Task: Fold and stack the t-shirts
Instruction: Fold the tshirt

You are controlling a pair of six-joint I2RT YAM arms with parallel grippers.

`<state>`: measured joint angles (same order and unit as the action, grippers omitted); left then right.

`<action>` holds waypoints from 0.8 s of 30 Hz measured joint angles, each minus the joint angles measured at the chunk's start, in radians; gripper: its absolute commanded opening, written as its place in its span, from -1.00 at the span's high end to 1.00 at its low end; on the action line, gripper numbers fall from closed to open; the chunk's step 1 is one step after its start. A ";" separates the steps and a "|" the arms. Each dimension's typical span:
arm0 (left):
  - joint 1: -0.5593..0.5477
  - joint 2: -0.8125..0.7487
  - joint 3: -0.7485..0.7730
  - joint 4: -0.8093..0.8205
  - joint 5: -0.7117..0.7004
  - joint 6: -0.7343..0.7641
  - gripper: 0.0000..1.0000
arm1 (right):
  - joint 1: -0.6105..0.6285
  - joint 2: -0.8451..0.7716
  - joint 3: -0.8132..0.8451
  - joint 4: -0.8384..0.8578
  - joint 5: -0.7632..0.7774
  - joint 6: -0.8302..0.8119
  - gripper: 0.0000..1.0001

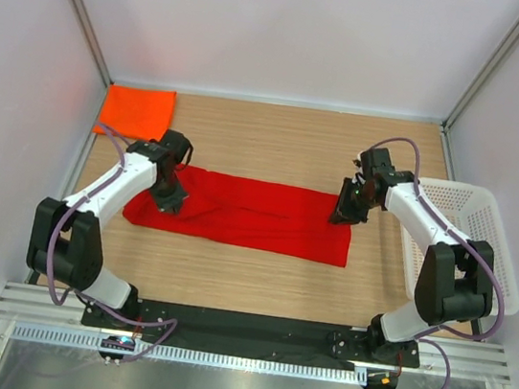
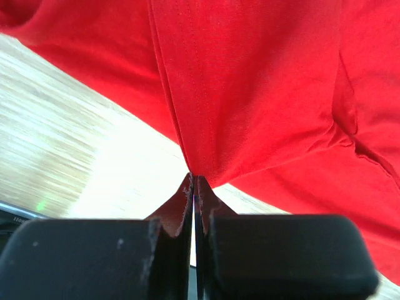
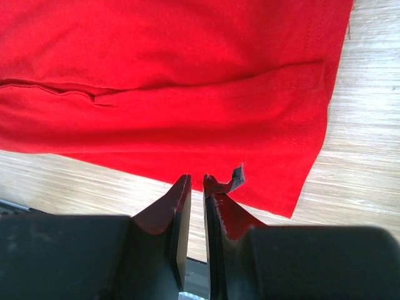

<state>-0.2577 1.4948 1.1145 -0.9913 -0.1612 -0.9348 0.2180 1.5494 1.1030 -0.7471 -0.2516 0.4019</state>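
The red t-shirt (image 1: 247,214) lies folded into a long strip across the middle of the table. At its left end my left gripper (image 1: 172,200) is shut on it. In the left wrist view the red t-shirt (image 2: 262,94) rises to a peak pinched at my left gripper (image 2: 194,178). At the strip's right end my right gripper (image 1: 342,214) hangs low over the cloth. The right wrist view shows my right gripper (image 3: 195,180) open a narrow slit, wood showing through it, with the red t-shirt (image 3: 175,94) hem just ahead. The orange t-shirt (image 1: 137,111) lies folded at the back left corner.
A white mesh basket (image 1: 475,210) stands on the table at its right edge, beside the right arm. White walls and metal posts close in the back and sides. A loose flap of pad (image 3: 237,177) sticks out from the right gripper's right fingertip.
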 measured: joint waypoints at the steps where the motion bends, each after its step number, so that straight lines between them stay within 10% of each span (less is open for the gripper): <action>1: -0.006 -0.004 -0.006 -0.001 -0.003 -0.007 0.96 | 0.001 0.000 -0.002 0.000 -0.003 0.000 0.57; 5: -0.011 0.004 -0.021 -0.001 -0.010 -0.015 0.32 | 0.009 0.000 -0.003 -0.002 -0.008 -0.002 0.56; 11: -0.011 0.037 -0.011 -0.008 -0.032 0.004 -0.07 | 0.027 0.002 -0.003 -0.008 -0.010 -0.004 0.50; 24: 0.099 0.230 0.198 0.090 -0.017 0.149 0.41 | 0.062 0.037 0.005 -0.040 0.037 -0.008 0.39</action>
<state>-0.1589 1.7245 1.3125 -0.9009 -0.1780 -0.7860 0.2798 1.5864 1.1084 -0.7876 -0.2150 0.3935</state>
